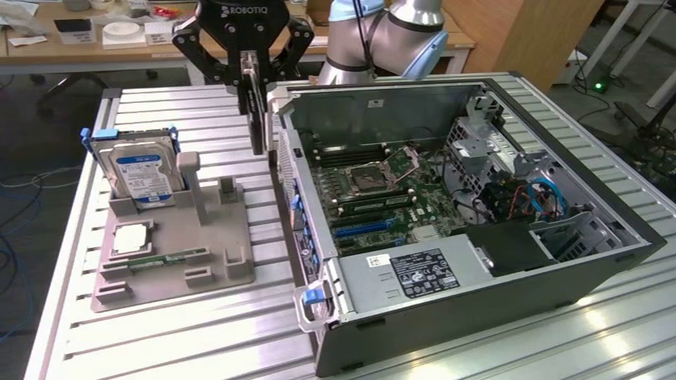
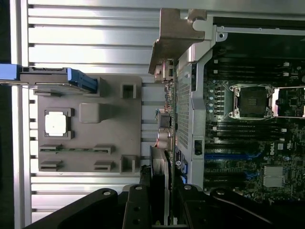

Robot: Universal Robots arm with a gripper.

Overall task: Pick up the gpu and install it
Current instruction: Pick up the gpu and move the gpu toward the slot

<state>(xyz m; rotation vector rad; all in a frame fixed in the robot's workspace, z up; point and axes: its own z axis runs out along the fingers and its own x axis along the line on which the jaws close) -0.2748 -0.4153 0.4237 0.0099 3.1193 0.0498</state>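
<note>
Ribbed silver aluminium worktable (image 1: 158,340) in a lab, with wooden desks (image 1: 63,49) and clutter behind. From the far side, a silver-and-blue jointed robot arm (image 1: 393,30) reaching forward, wrist turned straight down, black Robotiq gripper (image 1: 252,75) pointing at the table. Claw clamped on the upper end of the gpu (image 1: 256,119), a thin flat dark circuit card, hanging upright and edge-on to the exterior view. Card over the strip of table between the grey moulded parts fixture (image 1: 211,237) on the exterior view's left and the open black computer tower case (image 1: 591,273), lying on its side on the exterior view's right. Just beside the case's near wall, and outside it.

From the exterior view: boxy silver hard drive with blue-white label (image 1: 142,174) standing upright in the fixture's rear cradle. Silver power supply box with a black label (image 1: 423,273) at the case's near corner. Blue cables (image 1: 544,194) deeper inside.

From the wrist view, looking down along the card: gripper (image 2: 159,210) with dark fingers (image 2: 136,205) pressed on either face of the gpu (image 2: 159,171). Fixture (image 2: 128,138) seen from above, with a square silver processor chip (image 2: 55,123) in its pocket and a narrow green memory stick (image 2: 76,149) standing on its long edge. Perforated grey rear panel (image 2: 183,109) of the case. Green motherboard (image 2: 248,143) with a bare square processor socket (image 2: 251,101) and blue expansion slots (image 2: 228,156).
</note>
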